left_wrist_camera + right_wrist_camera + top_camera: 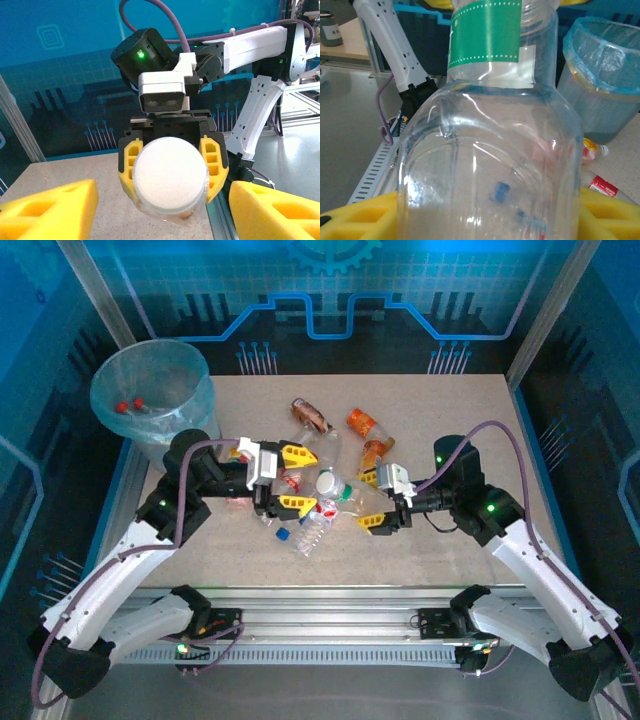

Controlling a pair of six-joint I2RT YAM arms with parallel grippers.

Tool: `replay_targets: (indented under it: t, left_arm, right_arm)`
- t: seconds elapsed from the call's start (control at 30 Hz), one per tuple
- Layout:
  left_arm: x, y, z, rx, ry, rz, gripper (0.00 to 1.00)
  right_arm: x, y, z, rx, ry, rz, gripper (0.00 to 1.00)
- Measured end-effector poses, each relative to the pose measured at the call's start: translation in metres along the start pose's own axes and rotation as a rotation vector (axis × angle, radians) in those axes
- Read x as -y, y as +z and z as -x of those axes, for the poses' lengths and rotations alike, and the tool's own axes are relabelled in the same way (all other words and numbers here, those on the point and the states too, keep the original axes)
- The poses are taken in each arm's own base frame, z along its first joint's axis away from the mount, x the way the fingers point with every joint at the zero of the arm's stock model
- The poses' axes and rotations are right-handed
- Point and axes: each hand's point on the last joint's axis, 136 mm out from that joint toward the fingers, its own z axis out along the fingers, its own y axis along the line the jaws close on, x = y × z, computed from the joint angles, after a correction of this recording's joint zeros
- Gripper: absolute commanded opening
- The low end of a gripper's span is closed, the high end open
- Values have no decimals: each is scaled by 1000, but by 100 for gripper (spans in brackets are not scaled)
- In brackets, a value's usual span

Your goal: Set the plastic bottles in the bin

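My right gripper (373,501) is shut on a clear plastic bottle (345,490) with a green label (487,35). The bottle lies level, its white cap (170,172) pointing at my left gripper (298,478). In the left wrist view the right arm's yellow fingers (214,160) clamp the bottle from both sides. My left gripper (165,200) is open, its fingers wide either side of the cap end and not touching it. More plastic bottles lie in a pile (318,523) below both grippers. The grey bin (150,390) with its pale blue bag stands at the far left.
Two orange bottles (362,423) and a brownish one (312,415) lie beyond the pile. Bottles with red caps (130,405) sit inside the bin. The bin (605,100) is behind the held bottle in the right wrist view, with red-labelled bottles (600,185) at its foot.
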Motion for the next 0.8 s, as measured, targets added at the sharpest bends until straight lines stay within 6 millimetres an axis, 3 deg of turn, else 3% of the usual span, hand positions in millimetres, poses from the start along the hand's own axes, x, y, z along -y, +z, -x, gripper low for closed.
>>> replay_targets:
  t: [0.6, 0.8]
  left_arm:
    - [10, 3, -6, 6, 4, -26, 65]
    - [8, 4, -5, 12, 5, -19, 52]
  right_arm:
    - [-2, 19, 12, -1, -16, 70, 63]
    - [3, 25, 7, -11, -20, 70, 64]
